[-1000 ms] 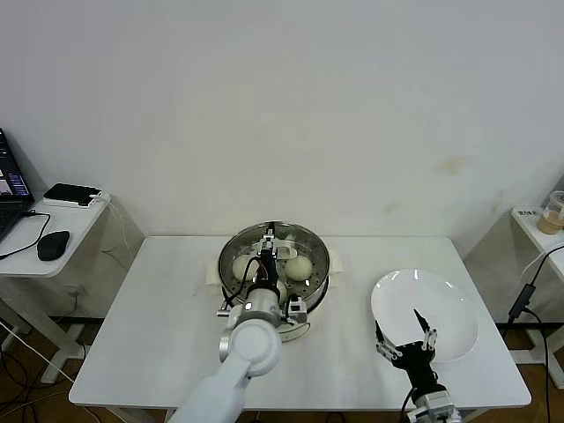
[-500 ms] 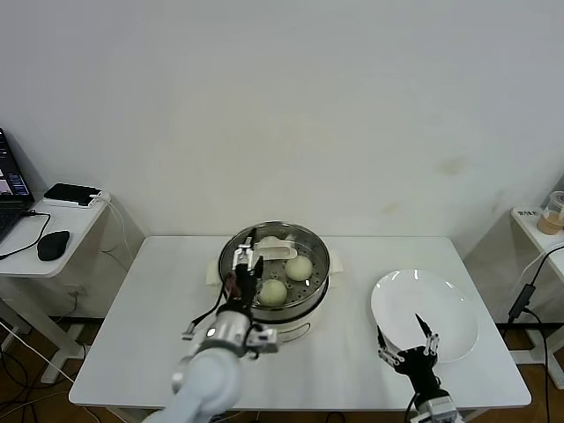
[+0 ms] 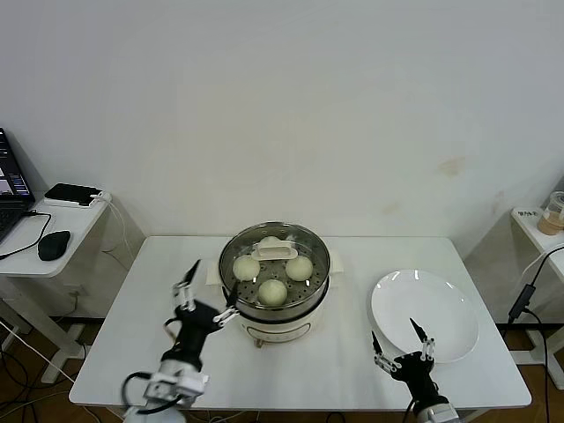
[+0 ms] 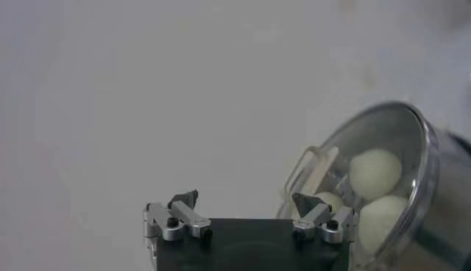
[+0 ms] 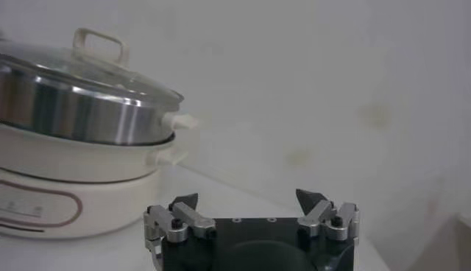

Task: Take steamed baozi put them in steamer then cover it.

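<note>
The steamer (image 3: 276, 304) stands mid-table, a steel pot on a cream base. The glass cover (image 3: 304, 248) rests on it, its cream bar handle (image 3: 273, 252) on top. Several baozi (image 3: 272, 292) show through the glass. My left gripper (image 3: 214, 286) is open and empty, just left of the pot and apart from it. In the left wrist view that gripper (image 4: 245, 199) faces the wall, with the cover (image 4: 412, 140) and baozi (image 4: 374, 173) off to the right. My right gripper (image 3: 392, 327) is open and empty near the front edge, beside the plate. The right wrist view shows the gripper (image 5: 246, 197) and the covered steamer (image 5: 73, 110).
An empty white plate (image 3: 445, 304) lies at the right of the table. A side table at far left holds a mouse (image 3: 53, 244) and a black box (image 3: 72, 193). A cup (image 3: 555, 211) stands on a small table at far right.
My left gripper was at the cover's handle over the pot. It has opened, let go and drawn back to the pot's left front. The right gripper barely moved.
</note>
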